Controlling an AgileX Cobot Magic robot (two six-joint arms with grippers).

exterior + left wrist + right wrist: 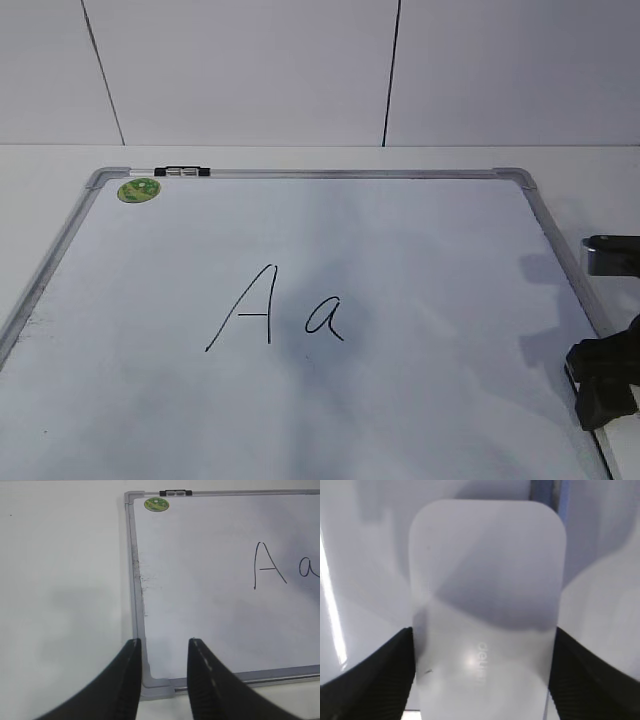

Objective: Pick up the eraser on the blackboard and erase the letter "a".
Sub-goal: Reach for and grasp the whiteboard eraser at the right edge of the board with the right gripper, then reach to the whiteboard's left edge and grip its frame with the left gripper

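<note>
The left gripper [162, 672] hovers over the whiteboard's [60, 240] near-left corner, jaws part-spread and empty. The letter "a" [325, 318] sits mid-board, at 3 o'clock from the capital "A" [245, 308]. The right gripper [482, 680] straddles the eraser [485, 605], jaws wide, not yet clamped; its long axis runs 12 to 6 between them. The right arm is nearer.

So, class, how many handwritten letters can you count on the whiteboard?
2. The capital "A" sits near the middle of the whiteboard, and the lowercase "a" is just to its right. The right gripper covers the board's right edge, so a mark there could be hidden.
</note>
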